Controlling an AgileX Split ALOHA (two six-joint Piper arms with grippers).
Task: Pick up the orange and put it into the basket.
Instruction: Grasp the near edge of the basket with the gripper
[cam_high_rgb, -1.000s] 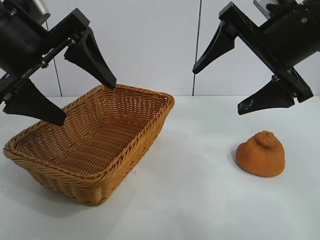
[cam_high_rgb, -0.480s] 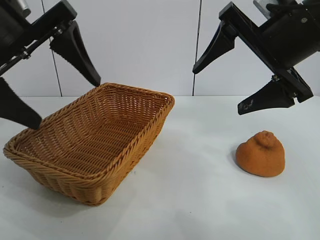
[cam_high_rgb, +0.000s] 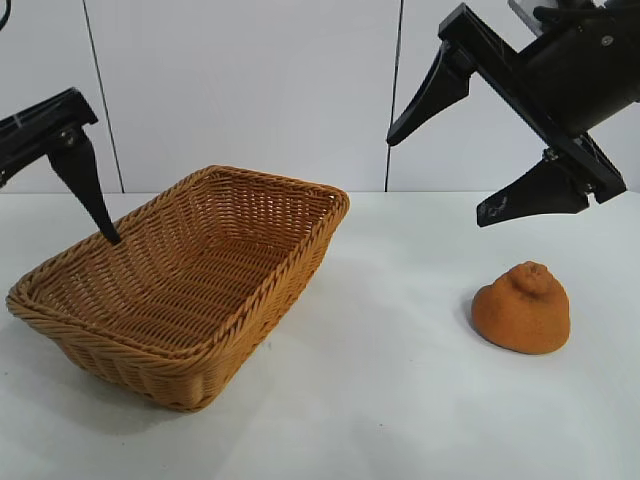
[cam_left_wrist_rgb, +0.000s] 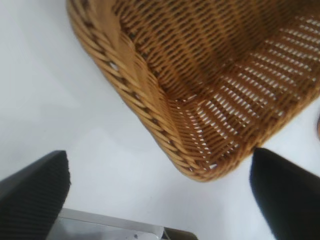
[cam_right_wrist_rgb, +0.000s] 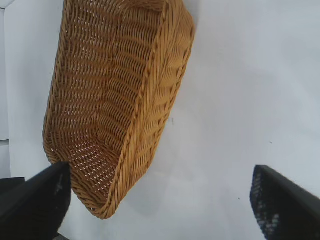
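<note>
The orange (cam_high_rgb: 521, 309), a dull orange-brown, knobby domed fruit with matte rough skin, sits ungrasped on the white table (cam_high_rgb: 400, 400), well apart from the basket.

Above and slightly behind it hangs the right gripper (cam_high_rgb: 447, 172), its black fingers spread wide and holding nothing; the rounded, lumpy skin could squirt out from between the fingers if they close off-centre or too high on the dome. The tan woven wicker rectangular basket (cam_high_rgb: 150, 355) lies empty across the table, and its raised braided rim could catch a low carry. At the basket's far side the left gripper (cam_left_wrist_rgb: 160, 200) also hangs spread wide and empty, close enough to the rim to knock the basket askew.
</note>
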